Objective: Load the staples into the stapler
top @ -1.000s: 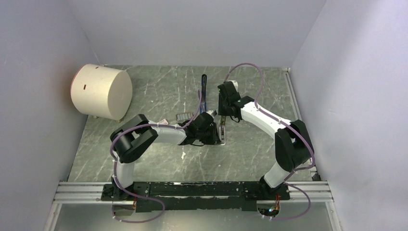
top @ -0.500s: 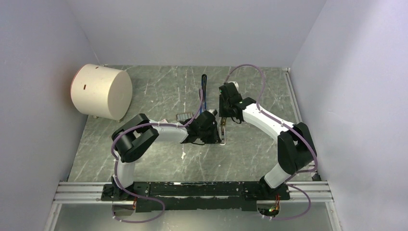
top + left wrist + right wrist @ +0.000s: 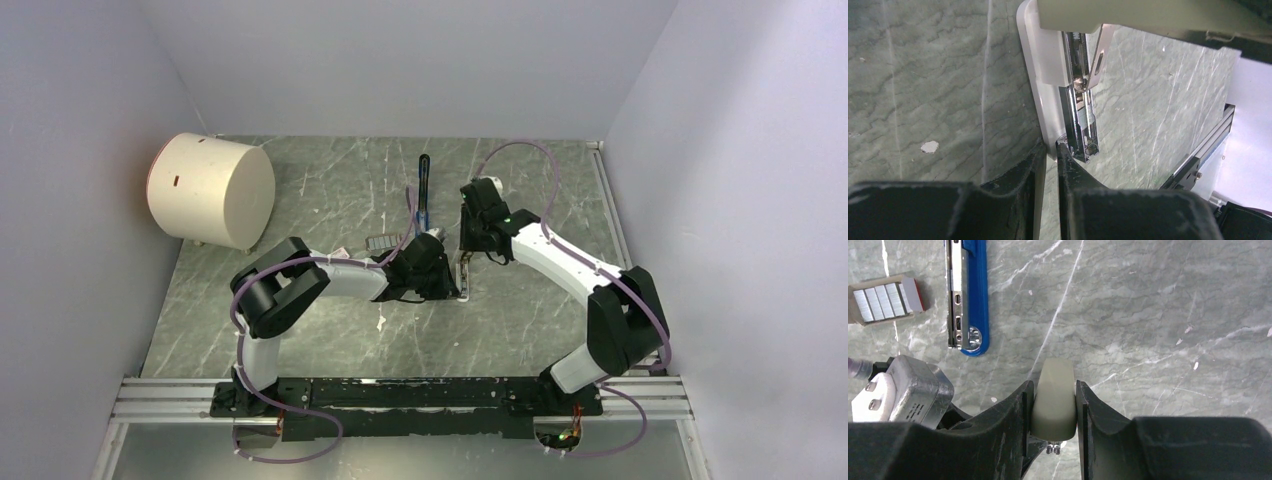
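Jaws clenched: right gripper [image 3: 1054,390] and left gripper [image 3: 1048,150] each grip pale off-white slim bar [image 3: 1040,65]. Apart from both, slim blue stapler [image 3: 977,295] lies flat, upper left of right wrist frame.

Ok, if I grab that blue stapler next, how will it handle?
The blue stapler is probably stiff along its length, but its metal channel lies exposed alongside, so the halves may swing apart at the hinge. Lying flat and slim, it likely slides rather than rolls.
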Controlling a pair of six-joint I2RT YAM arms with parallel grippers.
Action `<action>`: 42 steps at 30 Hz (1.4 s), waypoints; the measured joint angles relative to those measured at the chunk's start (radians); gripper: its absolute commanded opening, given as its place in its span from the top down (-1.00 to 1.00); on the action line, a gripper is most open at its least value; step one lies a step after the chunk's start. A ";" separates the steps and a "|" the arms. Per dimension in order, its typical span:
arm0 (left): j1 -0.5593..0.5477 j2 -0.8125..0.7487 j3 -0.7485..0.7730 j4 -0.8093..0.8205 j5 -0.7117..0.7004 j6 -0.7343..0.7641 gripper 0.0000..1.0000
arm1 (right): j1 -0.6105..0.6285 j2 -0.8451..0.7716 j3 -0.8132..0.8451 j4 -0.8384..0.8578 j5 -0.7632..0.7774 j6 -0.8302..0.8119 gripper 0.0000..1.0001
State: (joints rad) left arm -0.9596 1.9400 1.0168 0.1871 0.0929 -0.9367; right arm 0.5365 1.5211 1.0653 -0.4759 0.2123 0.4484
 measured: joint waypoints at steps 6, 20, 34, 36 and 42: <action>0.000 0.000 0.000 -0.001 -0.001 -0.003 0.62 | 0.026 -0.005 -0.003 -0.016 0.016 -0.006 0.53; 0.000 0.000 0.001 -0.004 -0.004 -0.002 0.60 | 0.114 -0.026 -0.044 -0.108 0.053 0.038 0.54; 0.000 -0.009 -0.009 -0.007 -0.009 0.000 0.58 | 0.169 0.020 -0.098 -0.103 0.047 0.105 0.56; 0.000 -0.017 -0.020 -0.004 -0.011 -0.003 0.52 | 0.170 0.026 -0.104 -0.096 0.049 0.110 0.56; 0.003 -0.048 -0.062 0.006 -0.011 -0.022 0.46 | 0.172 0.039 -0.113 -0.077 0.056 0.121 0.67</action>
State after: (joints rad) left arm -0.9562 1.8919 0.9550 0.1936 0.0814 -0.9588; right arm 0.7090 1.5604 0.9520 -0.5526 0.2687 0.5697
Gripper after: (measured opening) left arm 0.261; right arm 0.362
